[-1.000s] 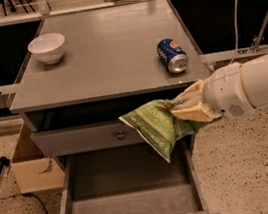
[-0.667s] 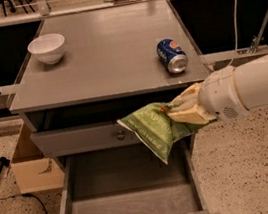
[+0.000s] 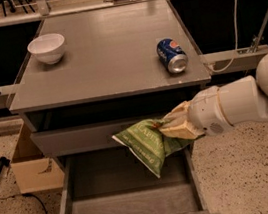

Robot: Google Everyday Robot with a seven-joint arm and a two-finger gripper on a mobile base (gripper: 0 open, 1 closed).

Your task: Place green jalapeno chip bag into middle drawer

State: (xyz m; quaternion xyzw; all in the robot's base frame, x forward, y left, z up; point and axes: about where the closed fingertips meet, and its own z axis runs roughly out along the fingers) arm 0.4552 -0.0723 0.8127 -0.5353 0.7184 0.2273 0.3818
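Note:
The green jalapeno chip bag [image 3: 147,145] hangs crumpled in the air above the open middle drawer [image 3: 132,205], over its right half and in front of the closed drawer front. My gripper [image 3: 175,125] comes in from the right on a white arm and is shut on the bag's right end. The bag droops down and to the left, its lowest corner well above the drawer's floor. The drawer is pulled out wide and nothing lies in it.
A white bowl [image 3: 46,48] stands at the cabinet top's back left and a blue soda can [image 3: 172,55] lies at its right. A cardboard box [image 3: 32,165] sits on the floor left of the cabinet. A white cable [image 3: 234,22] hangs at the right.
My gripper has moved a little to the left with the bag, which now hangs more over the drawer's middle.

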